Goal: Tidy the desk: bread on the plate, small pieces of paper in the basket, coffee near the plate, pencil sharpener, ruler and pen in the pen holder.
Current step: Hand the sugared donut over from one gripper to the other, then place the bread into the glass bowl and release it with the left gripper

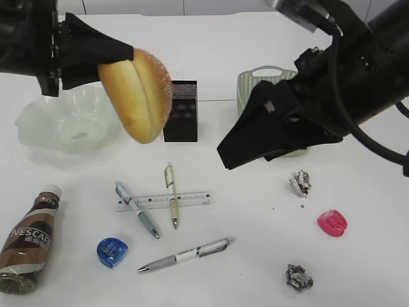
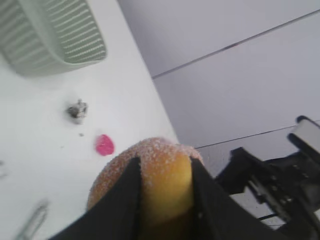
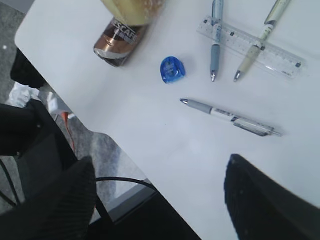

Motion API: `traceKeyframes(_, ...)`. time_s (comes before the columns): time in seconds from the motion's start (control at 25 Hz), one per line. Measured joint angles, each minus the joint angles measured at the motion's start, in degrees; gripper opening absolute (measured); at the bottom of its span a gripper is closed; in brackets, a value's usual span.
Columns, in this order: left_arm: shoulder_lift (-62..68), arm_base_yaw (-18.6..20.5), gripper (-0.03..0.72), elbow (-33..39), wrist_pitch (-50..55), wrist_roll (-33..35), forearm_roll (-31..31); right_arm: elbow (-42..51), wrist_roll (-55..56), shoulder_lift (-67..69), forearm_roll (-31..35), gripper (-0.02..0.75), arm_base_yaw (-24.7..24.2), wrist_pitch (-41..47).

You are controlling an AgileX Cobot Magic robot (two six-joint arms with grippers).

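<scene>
We have the bread point(image 1: 137, 96) clenched in our left gripper point(image 1: 105, 54), aloft beside the plate point(image 1: 38, 121); next we lower it there. Our right gripper point(image 3: 157, 200) hangs released.

Left claw point(image 1: 105, 54) raised, clamped on load; right claw point(image 3: 157, 195) raised, fingers spread wide.

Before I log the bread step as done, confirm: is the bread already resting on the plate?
No. The bread is clamped in the left gripper and hangs in the air beside the plate, not on it.
</scene>
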Motion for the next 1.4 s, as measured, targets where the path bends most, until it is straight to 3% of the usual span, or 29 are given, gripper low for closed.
traceKeyframes(0.28, 0.0, 2.86, 0.173, -8.81, -6.77, -9.88, 23.61, 0.0, 4.02, 0.0, -7.31, 0.572, 0.0, 1.3)
traceKeyframes(0.6, 0.8, 2.86, 0.173, -21.84, -9.51, -32.45, 58.39, 0.0, 17.04, 0.0, -16.92, 0.572, 0.0, 1.58)
traceKeyframes(0.72, 2.12, 2.95, 0.173, -24.33, -9.64, -38.72, 67.48, 0.0, 20.6, 0.0, -22.7, 0.572, 0.0, 1.47)
traceKeyframes(0.92, 3.46, 2.95, 0.173, -24.57, -9.64, -40.81, 69.61, 0.0, 21.87, 0.0, -25.99, 0.531, 0.0, 0.85)
traceKeyframes(1.12, 4.04, 2.95, 0.173, -24.57, -9.78, -40.94, 69.75, 0.0, 22.5, 0.0, -26.2, 0.294, 0.0, -0.56)
traceKeyframes(1.2, 4.04, 2.95, 0.173, -24.57, -10.83, -40.94, 69.75, 0.0, 22.5, 0.0, -26.2, 0.244, 0.0, -1.39)
traceKeyframes(1.4, 5.25, 2.95, 0.174, -24.57, -16.07, -40.94, 69.75, 0.0, 22.5, 0.0, -27.77, 0.219, 0.0, -2.13)
